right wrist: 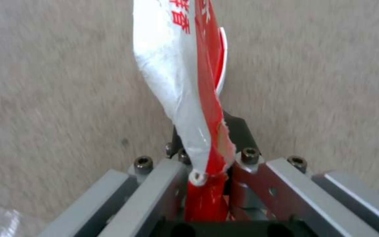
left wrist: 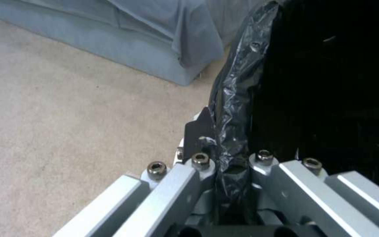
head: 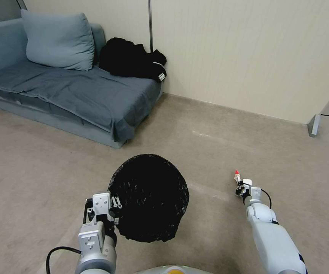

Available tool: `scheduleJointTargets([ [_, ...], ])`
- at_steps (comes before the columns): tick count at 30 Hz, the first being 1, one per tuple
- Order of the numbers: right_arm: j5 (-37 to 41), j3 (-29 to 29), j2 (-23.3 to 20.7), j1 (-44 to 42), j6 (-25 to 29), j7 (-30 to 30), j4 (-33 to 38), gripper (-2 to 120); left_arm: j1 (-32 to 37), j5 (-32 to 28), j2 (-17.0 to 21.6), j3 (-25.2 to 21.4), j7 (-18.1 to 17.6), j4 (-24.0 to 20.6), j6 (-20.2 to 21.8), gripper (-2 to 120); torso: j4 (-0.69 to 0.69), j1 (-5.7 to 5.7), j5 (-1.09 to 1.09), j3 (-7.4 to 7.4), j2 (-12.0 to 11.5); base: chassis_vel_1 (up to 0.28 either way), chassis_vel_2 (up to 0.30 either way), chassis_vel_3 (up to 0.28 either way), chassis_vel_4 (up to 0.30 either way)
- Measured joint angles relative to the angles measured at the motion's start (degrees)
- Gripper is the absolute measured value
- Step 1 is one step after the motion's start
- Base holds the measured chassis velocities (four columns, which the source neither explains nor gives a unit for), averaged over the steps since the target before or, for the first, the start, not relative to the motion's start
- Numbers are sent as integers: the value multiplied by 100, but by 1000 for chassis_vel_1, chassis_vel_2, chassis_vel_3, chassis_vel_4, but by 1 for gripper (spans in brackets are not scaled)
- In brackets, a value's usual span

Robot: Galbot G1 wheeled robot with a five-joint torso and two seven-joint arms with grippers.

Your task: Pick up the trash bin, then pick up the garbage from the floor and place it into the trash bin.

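The right gripper (head: 239, 182) pinches a red-and-white wrapper (right wrist: 189, 85), held out to the right of the trash bin (head: 149, 198). The left gripper (head: 115, 203) clamps the bin's lined rim, holding it above the floor (head: 39, 167). The step in hand looks like pickup; next, the wrapper must travel over the bin's mouth.

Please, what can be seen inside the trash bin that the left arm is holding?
Inside the trash bin only its crinkly black liner can be seen; the interior is too dark to tell whether any garbage lies there. The left gripper clamps the rim, and the bin's wall is covered.
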Motion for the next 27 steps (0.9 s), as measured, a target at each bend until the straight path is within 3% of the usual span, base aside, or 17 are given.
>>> scheduleJointTargets([
  [4,88,-23,-10,-140,-10,21,428,0,-2,-73,-1,47,-16,1,32,1,-1,0,0,0,0,0,0,0,0],
  [7,308,-74,-31,-440,-90,78,1353,0,0,-184,8,104,-16,3,90,1,-2,0,-2,0,0,0,0,0,0],
  [8,308,-74,-31,-440,-90,78,1353,0,0,-184,8,104,-16,3,90,1,-2,0,-2,0,0,0,0,0,0],
  [11,552,-140,-41,-898,-97,-12,2756,0,2,-214,25,90,-6,3,108,1,0,0,-2,0,0,0,0,0,0],
  [13,586,-156,-45,-973,-93,-39,2956,0,2,-217,26,88,-3,3,110,1,1,0,-3,0,0,0,0,0,0],
  [15,780,-286,-87,-1485,-72,-271,4290,0,1,-252,41,78,24,40,123,1,-1,0,-2,0,0,0,0,0,0],
  [16,780,-286,-87,-1485,-72,-271,4290,0,1,-252,41,78,24,40,123,1,-1,0,-2,0,0,0,0,0,0],
  [20,1014,-607,-233,-2190,261,-901,6114,0,-30,-275,62,51,55,114,123,1,0,0,-2,-1,0,0,0,0,0],
  [21,1014,-607,-233,-2190,261,-901,6114,0,-30,-275,62,51,55,114,123,1,0,0,-2,-1,0,0,0,0,0],
  [23,1075,-849,-360,-2491,804,-1468,6767,0,-62,-293,68,33,62,130,124,1,-1,-1,-5,-1,0,0,0,0,0],
  [27,960,-1221,-510,-2787,1414,-2317,7194,0,-92,-308,80,19,73,148,126,1,-1,0,-4,-1,0,0,0,0,0],
])
